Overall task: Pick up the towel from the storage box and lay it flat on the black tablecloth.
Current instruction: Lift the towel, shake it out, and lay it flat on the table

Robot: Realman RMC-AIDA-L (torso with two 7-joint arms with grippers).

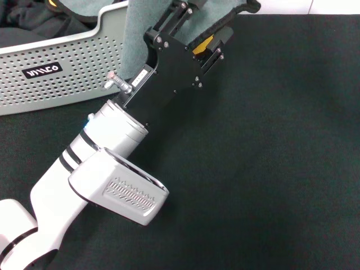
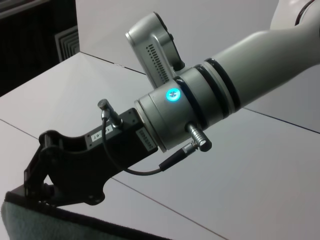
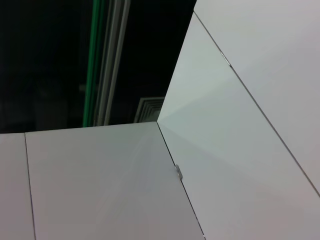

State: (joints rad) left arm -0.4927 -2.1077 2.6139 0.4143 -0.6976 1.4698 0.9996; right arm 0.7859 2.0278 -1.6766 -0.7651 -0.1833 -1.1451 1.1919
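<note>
**Left gripper is about to grip the towel beside the storage box**

Head view: the left gripper [image 1: 211,48] is raised near the far edge of the black tablecloth [image 1: 270,146], its jaws partly open at the towel [image 1: 138,31], which hangs grey side out just beside the storage box [image 1: 62,70]. Dark clothing [image 1: 34,22] lies in the box.

Left wrist view: the gripper sits above the towel's dark hem.

Right wrist view: only wall and ceiling panels; the right gripper is unseen.
</note>
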